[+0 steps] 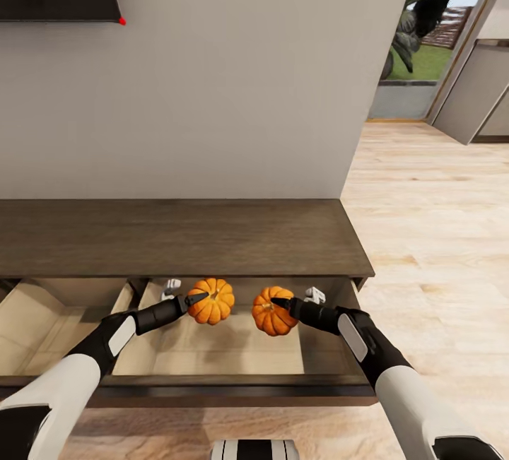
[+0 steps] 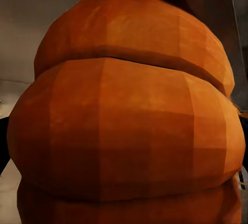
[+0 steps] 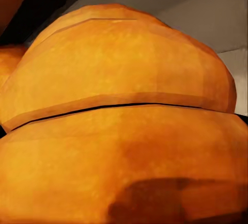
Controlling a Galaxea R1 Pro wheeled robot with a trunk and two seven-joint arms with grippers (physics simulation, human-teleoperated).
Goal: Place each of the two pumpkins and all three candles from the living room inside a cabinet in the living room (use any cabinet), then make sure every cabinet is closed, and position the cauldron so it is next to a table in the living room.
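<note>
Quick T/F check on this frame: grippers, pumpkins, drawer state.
1. Each gripper holds a pumpkin. True: left gripper on the left pumpkin, right gripper on the right pumpkin.
2. The cabinet drawers are all shut. False: two drawers are pulled open.
3. The pumpkins touch each other. False: a gap separates them.
4. Both pumpkins are over the same open drawer. True.
5. A candle stands on the cabinet top. False: none there.

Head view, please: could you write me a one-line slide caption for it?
Each end effector, left and right, holds a pumpkin, left and right, over the console's open drawer.
</note>
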